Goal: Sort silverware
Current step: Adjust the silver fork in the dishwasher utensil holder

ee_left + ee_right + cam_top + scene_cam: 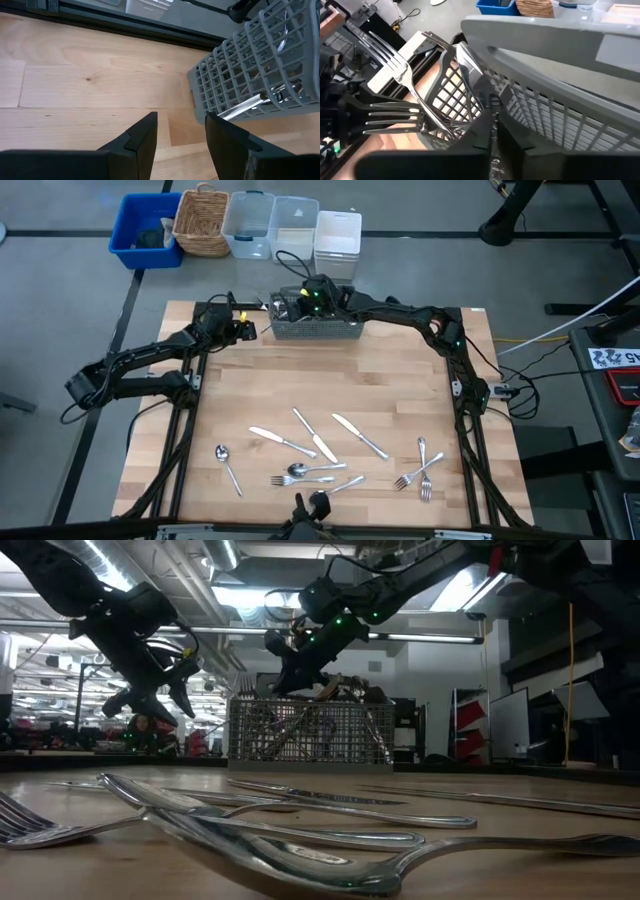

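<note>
High view first, reading from the left: we see the left arm reaching across the wooden table [330,385] toward its far edge, with the left gripper [243,329] just beside the left end of the grey mesh basket [318,331]; its left wrist view shows the 2 dark fingers [142,142] standing apart over bare wood, nothing between them, and the basket corner close ahead with shiny handles behind the mesh.

Centre: the basket sits at the table's far edge, still holding silverware; in the low view handles lean crosswise inside it [305,732]. The right gripper [312,293] hangs over the basket's top; the right wrist view has its fingers [485,130] drawn nearly together down among the pieces at the basket rim, but we cannot tell whether they pinch a piece; forks [402,75] stand beside them, tines up.

Near edge, left to right: a spoon [226,463] lying alone; a knife [280,442]; a fork and spoon cluster [305,473]; 2 more knives [316,437] [358,436]; 2 forks [422,470] crossing near the right side.

Beyond the table: a blue bin [146,230], a wicker basket [201,221], clear tubs [272,225].
</note>
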Robot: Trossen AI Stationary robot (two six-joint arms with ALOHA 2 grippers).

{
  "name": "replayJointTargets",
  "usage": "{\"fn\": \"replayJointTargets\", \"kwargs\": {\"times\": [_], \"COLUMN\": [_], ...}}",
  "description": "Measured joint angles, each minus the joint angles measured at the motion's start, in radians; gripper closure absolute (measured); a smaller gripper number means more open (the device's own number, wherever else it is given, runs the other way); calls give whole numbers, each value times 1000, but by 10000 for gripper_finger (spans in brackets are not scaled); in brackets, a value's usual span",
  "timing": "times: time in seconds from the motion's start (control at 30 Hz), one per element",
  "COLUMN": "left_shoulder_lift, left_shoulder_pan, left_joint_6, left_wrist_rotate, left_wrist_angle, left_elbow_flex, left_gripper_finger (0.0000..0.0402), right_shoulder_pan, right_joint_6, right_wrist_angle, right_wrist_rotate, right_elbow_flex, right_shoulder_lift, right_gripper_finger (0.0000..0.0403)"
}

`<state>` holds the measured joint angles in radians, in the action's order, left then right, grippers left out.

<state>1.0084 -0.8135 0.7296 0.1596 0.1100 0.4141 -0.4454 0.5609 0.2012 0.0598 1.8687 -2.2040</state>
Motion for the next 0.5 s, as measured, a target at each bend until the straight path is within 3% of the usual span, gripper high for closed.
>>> {"fn": "replayJointTargets", "kwargs": {"times": [0.1,0.5], "left_shoulder_lift": [0,0], "left_shoulder_pan": [0,1], "left_joint_6": [1,3], "left_wrist_rotate": [0,0], "left_wrist_angle": [2,8], "left_elbow_flex": [0,0], "left_gripper_finger": [249,249], "right_shoulder_pan": [1,0], "right_joint_6": [-17,-49], "right_wrist_angle": [-3,-8], "right_wrist_rotate": [0,1], "right_elbow_flex": [0,42], "right_shoulder_lift": [0,0], "right_gripper_finger": [395,395]}}
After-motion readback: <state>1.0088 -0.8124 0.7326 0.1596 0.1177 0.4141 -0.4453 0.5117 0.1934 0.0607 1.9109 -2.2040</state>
